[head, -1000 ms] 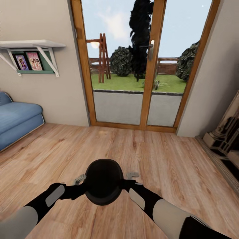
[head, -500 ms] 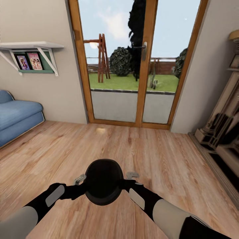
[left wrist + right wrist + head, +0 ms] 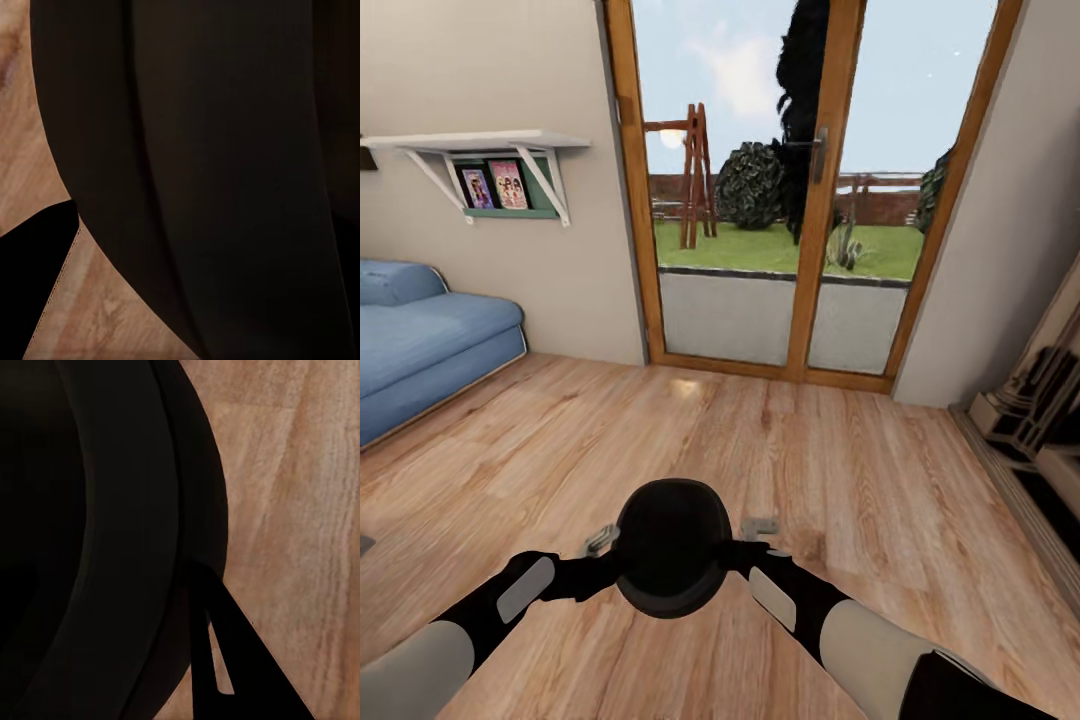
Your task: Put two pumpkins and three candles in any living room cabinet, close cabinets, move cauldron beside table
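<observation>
Wood floor (image 3: 840, 450) running wide to the glass doors (image 3: 810, 190); blue sofa (image 3: 420, 340) along one wall, shelf (image 3: 490, 143) above it; and out front, the cauldron (image 3: 672, 545), carried clear of the boards between both arms. Left gripper (image 3: 600, 541) presses one flank, right gripper (image 3: 758, 526) the other; whether either is clamped on the rim I cannot tell. The risk, I'd say: it looks squeezed rather than hooked, so one arm easing off while rolling could drop the pot.
</observation>
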Controlling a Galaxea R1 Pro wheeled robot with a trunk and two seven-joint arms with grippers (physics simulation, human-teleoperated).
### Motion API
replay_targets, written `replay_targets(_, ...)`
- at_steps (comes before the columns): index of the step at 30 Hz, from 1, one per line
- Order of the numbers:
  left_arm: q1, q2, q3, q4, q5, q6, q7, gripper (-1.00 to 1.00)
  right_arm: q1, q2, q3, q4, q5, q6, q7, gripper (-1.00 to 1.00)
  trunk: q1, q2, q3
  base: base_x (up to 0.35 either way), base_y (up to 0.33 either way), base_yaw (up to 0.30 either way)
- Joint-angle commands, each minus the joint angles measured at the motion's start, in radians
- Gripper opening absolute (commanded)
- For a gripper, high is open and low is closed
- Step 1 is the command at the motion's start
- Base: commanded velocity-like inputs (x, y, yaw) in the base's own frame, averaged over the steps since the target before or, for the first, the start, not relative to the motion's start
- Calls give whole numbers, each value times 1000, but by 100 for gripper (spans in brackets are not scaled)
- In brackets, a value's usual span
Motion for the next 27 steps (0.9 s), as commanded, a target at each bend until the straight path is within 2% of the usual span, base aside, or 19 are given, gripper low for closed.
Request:
replay_targets(1, -1, 2, 3, 1, -7, 0, -3, -100, -1, 0, -1, -16, 5, 1, 39, -100, 0, -1, -1, -2, -1, 268)
replay_targets(7, -1, 1, 4, 1, -7, 0, -3, -100, -1, 0, -1, -16, 5, 1, 39, -100, 0, -1, -1, -150, 0, 268)
replay_targets(27, -1, 2, 3, -1, -7, 0, -3, -100, -1, 0, 0, -16, 5, 1, 39, -100, 0, -1, -1, -292, 0, 269)
